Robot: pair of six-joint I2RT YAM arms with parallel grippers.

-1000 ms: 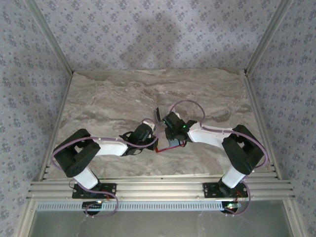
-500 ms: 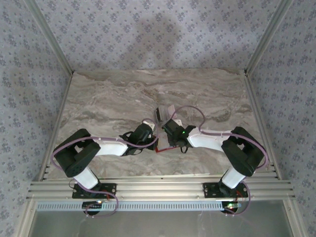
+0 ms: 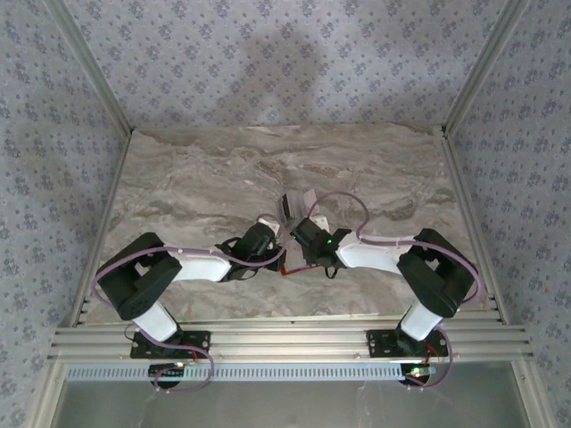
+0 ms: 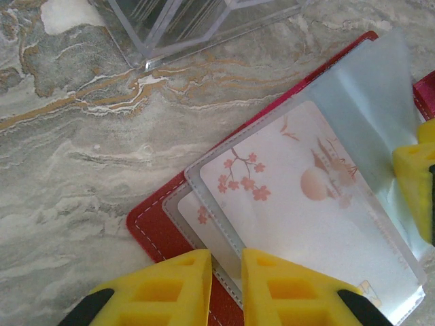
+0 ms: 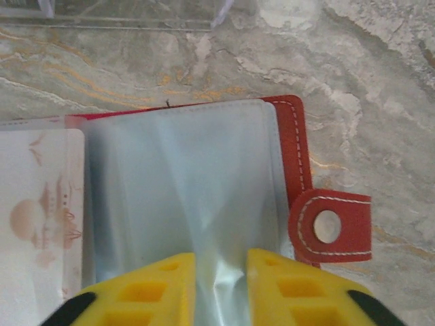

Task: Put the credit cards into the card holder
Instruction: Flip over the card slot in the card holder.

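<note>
The red card holder (image 4: pixel 153 231) lies open on the marble table (image 4: pixel 68 136) between the arms, a blossom-printed credit card (image 4: pixel 299 204) seated inside. The left gripper (image 4: pixel 226 285), nearly closed, pinches the holder's left edge. The right gripper (image 5: pixel 221 288), jaws narrow, nips an empty clear pocket (image 5: pixel 183 183), which puckers. Pulling hard there could crease or tear that sleeve, or drag the holder from the left grip and slide the card out.

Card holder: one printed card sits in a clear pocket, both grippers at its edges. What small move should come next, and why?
Probably the right gripper should lift the empty clear pocket to open it for another card. It pinches that creased pocket, while the left gripper clamps the card holder by its edge; the printed card is already sleeved.
</note>
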